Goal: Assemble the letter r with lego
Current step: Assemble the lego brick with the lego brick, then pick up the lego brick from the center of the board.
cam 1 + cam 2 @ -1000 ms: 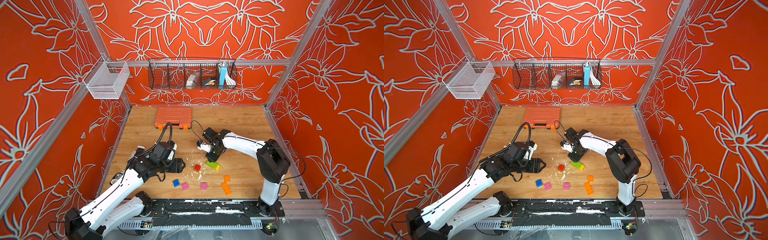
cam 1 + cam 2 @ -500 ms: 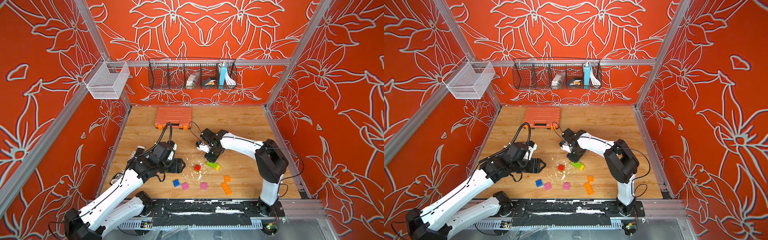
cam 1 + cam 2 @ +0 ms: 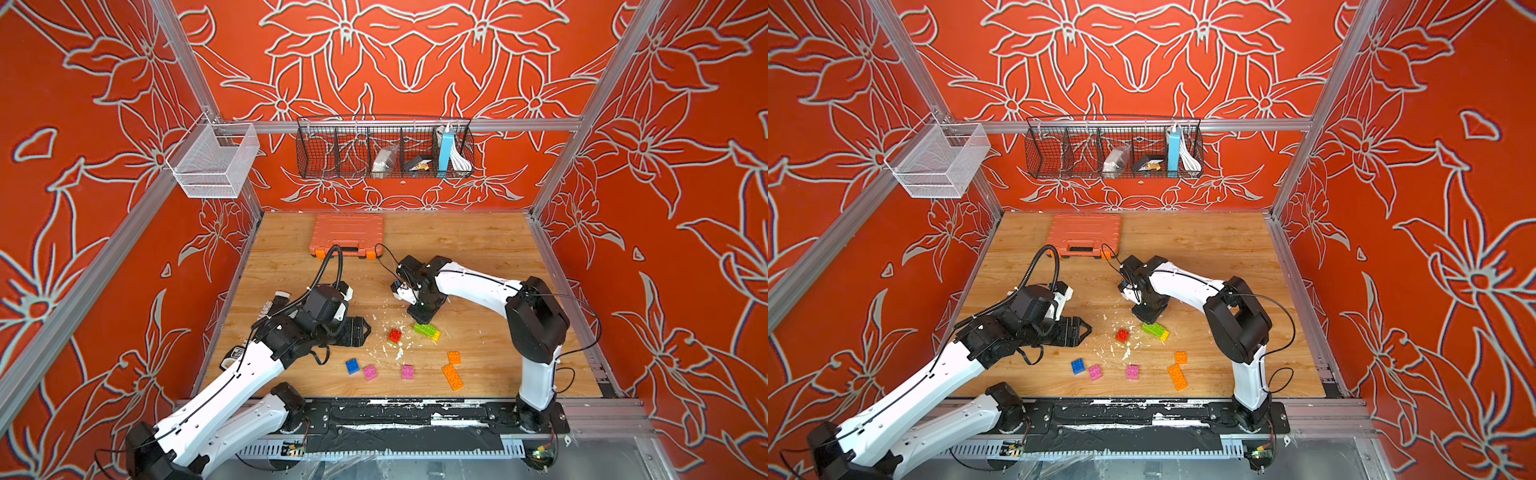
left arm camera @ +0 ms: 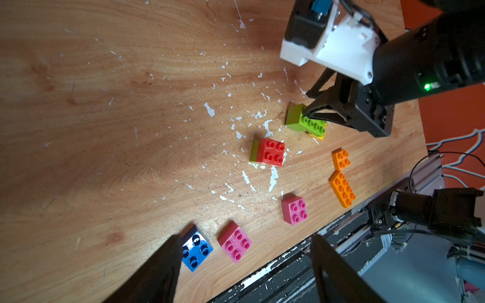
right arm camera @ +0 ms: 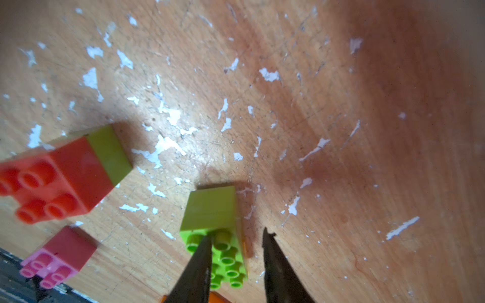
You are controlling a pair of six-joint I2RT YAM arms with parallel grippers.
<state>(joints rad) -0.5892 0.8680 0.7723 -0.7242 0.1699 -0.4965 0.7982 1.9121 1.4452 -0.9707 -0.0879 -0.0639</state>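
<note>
Bending down, right arm poises narrowly parted jaws over green brick (image 5: 210,210); left jaws wide.

We find no writing, label, brand, number or sign that we can read; any print on the packets (image 3: 384,160) in the wire basket (image 3: 316,166) is too small.

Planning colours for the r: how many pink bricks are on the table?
2. The first pink brick lies beside the blue brick near the front edge; the second pink brick lies apart, toward the long orange brick. The left arm may hide more.
</note>
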